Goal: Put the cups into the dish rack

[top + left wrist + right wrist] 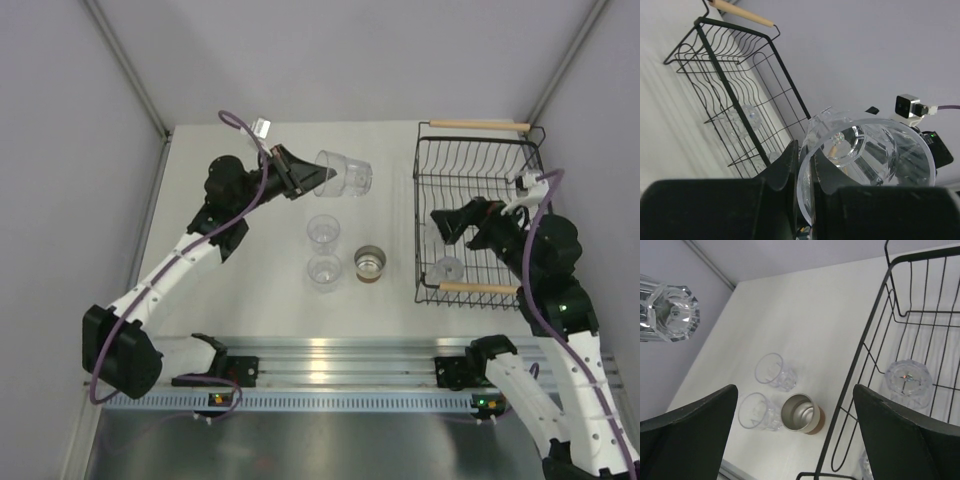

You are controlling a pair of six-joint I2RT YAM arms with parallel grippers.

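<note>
My left gripper (318, 177) is shut on the rim of a clear cup (346, 172) and holds it sideways in the air, left of the dish rack (478, 150). In the left wrist view the jaws (806, 162) pinch that cup's wall (867, 150). Two clear cups (323, 232) (324, 271) and the silver, tan-sided cup (371, 263) stand on the table. My right gripper (452, 228) is open and empty over the rack's near left part. In the right wrist view a clear cup (907, 380) sits upside down in the rack (875, 357), with another (865, 462) partly seen at the near end.
The rack's wooden handles (478, 125) (478, 288) lie at its far and near ends. Grey walls close in the table on the left, back and right. A metal rail (340, 375) with the arm bases runs along the near edge.
</note>
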